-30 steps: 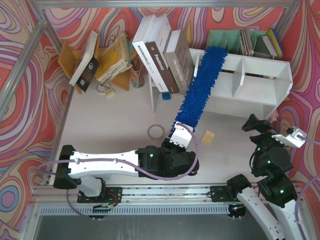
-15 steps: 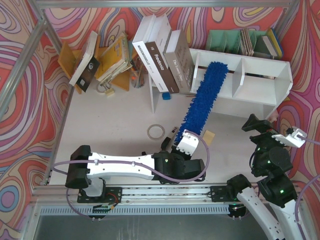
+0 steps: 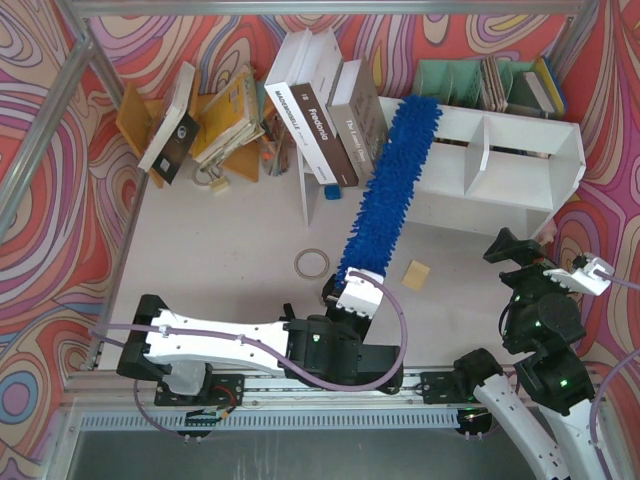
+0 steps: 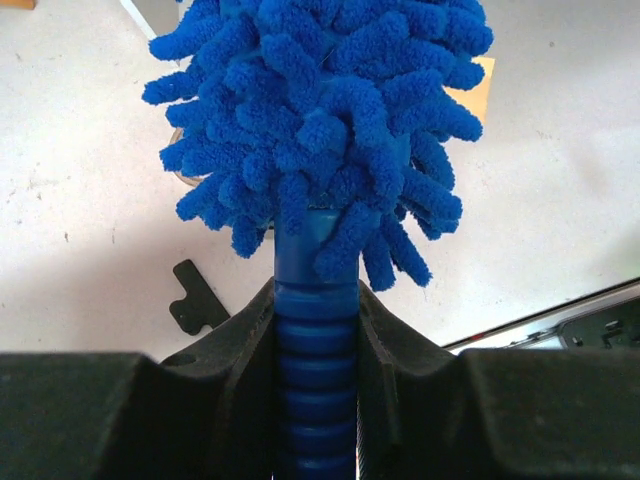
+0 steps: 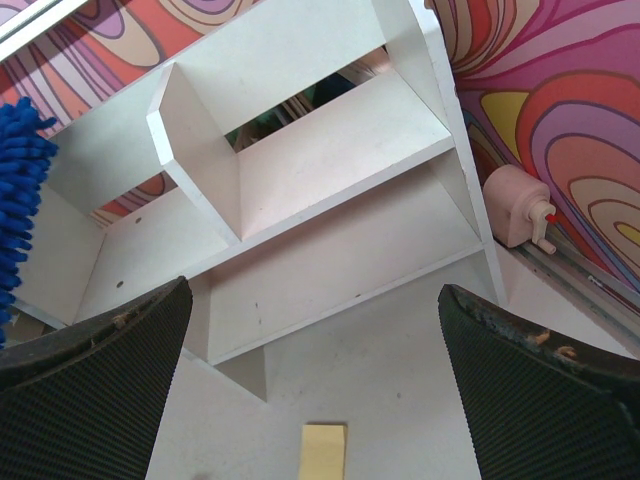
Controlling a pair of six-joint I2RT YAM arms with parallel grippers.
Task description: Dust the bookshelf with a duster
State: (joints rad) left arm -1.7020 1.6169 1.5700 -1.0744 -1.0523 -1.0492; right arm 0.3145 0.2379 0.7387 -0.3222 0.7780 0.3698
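The blue fluffy duster [image 3: 390, 185] runs diagonally up from my left gripper [image 3: 358, 290], and its tip lies on the left end of the white bookshelf [image 3: 510, 185], next to the leaning books. In the left wrist view, the left gripper [image 4: 316, 335] is shut on the ribbed blue handle [image 4: 315, 370], and the duster's head [image 4: 320, 110] fills the view above it. My right gripper [image 3: 550, 262] hovers open in front of the bookshelf's right end. In the right wrist view it [image 5: 312, 295] holds nothing and faces the open compartments [image 5: 330, 150], with the duster [image 5: 18, 180] at the left edge.
Large books [image 3: 320, 120] lean at the shelf's left end. A green file organizer [image 3: 455, 80] stands behind it, and a wooden rack [image 3: 140, 120] with books at the back left. A tape ring [image 3: 312, 263] and a yellow note [image 3: 416, 274] lie on the table.
The duster's tip swept right and down over the shelf's left compartment, then swung back up to the shelf's left end. The left gripper drew back toward the near edge. The right arm stayed still.
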